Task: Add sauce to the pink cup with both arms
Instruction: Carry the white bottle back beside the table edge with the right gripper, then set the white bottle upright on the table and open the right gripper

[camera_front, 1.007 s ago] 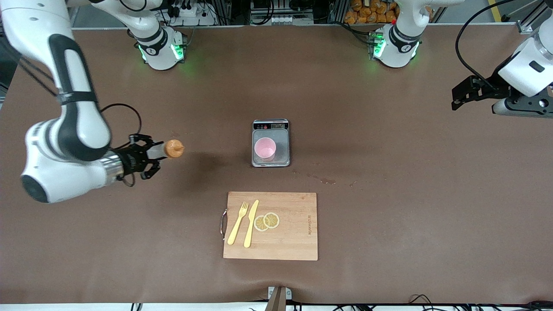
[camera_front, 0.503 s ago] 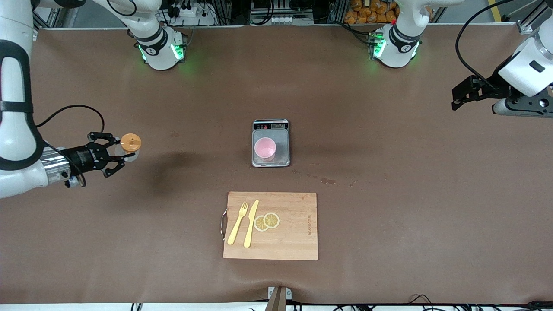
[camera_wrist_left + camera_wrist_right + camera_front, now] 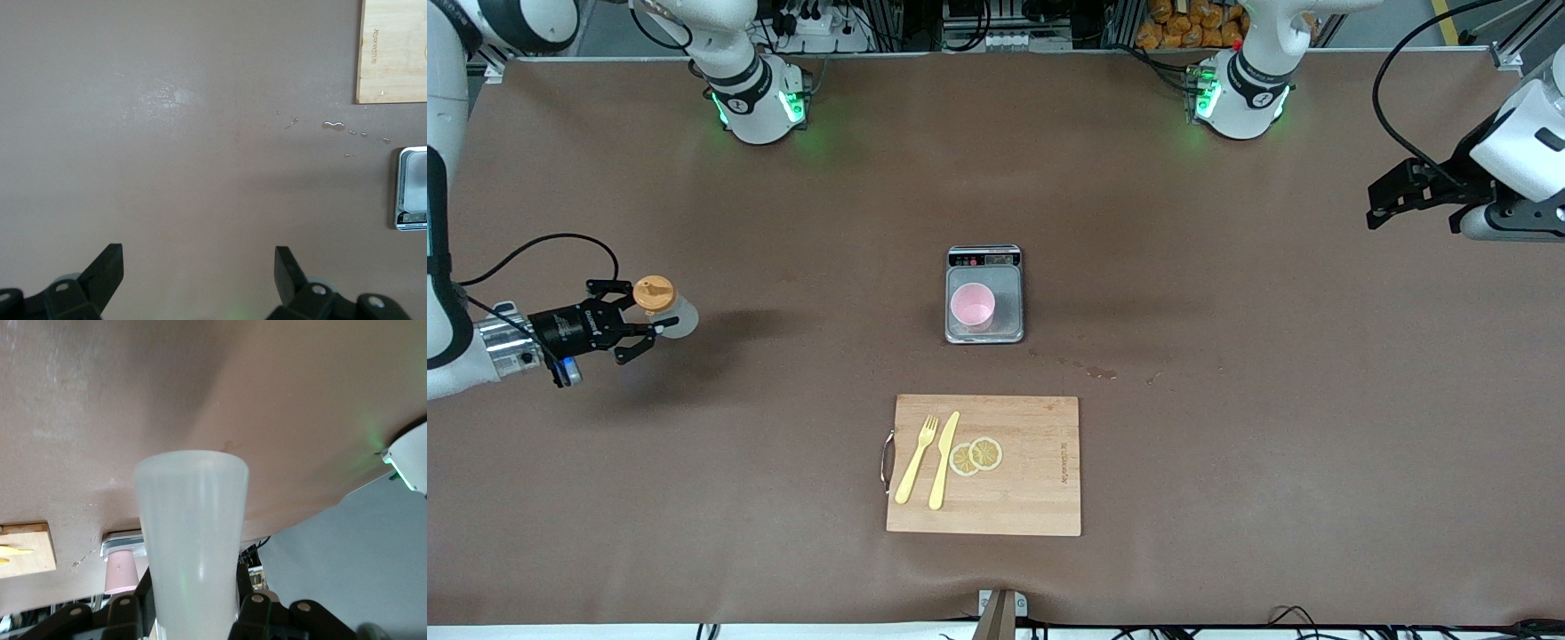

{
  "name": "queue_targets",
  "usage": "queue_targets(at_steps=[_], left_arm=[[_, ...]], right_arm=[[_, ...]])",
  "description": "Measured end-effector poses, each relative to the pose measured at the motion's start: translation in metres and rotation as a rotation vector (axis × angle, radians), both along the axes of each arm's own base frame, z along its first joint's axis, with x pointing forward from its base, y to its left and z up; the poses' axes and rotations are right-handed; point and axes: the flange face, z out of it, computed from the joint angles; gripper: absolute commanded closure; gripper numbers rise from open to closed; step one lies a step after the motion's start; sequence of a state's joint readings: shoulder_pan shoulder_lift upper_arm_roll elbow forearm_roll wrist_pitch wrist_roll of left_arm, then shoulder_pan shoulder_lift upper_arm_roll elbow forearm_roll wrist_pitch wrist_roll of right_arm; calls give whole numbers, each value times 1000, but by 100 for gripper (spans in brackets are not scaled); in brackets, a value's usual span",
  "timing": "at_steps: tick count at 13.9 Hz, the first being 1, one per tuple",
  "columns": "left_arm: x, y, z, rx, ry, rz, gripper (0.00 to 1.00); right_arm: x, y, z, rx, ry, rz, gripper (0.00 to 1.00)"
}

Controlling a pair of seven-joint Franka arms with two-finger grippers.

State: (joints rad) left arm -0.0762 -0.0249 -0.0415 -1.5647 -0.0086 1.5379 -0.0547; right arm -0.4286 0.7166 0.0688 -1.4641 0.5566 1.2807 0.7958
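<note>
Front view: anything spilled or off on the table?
Yes. A trail of small clear droplets wets the brown table between the grey digital scale and the wooden cutting board, toward the left arm's end. The pale pink round cup stands upright on the scale. Nothing else looks askew.

A brown bench (image 3: 1227,427) carries a small grey scale (image 3: 984,295) near its middle. Nearer the front camera lies a wooden cutting board (image 3: 1032,498) with a metal handle (image 3: 887,461). On the board rest a yellow fork (image 3: 916,460), a yellow knife (image 3: 943,460) and 2 lemon slices (image 3: 975,456). A few spilled droplets (image 3: 1100,372) mark the bench between scale and board.
</note>
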Motion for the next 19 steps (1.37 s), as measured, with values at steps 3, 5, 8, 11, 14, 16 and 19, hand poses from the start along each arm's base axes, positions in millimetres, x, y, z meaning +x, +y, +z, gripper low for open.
queue_targets(at_steps=[3,5,8,11,14,16,19], left_arm=[[0,0,4,-1,-8,2,0],[0,0,4,-1,-8,-3,0],[0,0,3,-1,-6,-29,0],[0,0,4,-1,-6,-35,0],[0,1,3,-1,-5,-34,0],[1,1,2,-1,-3,-34,0],[1,1,2,0,-2,-34,0]], right_arm=[[-15,-33,-31,70,-17,-30,51],[-23,-49,-44,96,-26,-47,51],[-42,-76,-75,155,-48,-71,51],[-56,-85,-109,222,-55,-93,51],[-55,-79,-118,247,-52,-99,41],[-56,-77,-122,255,-46,-101,41],[-56,-76,-123,260,-44,-100,13]])
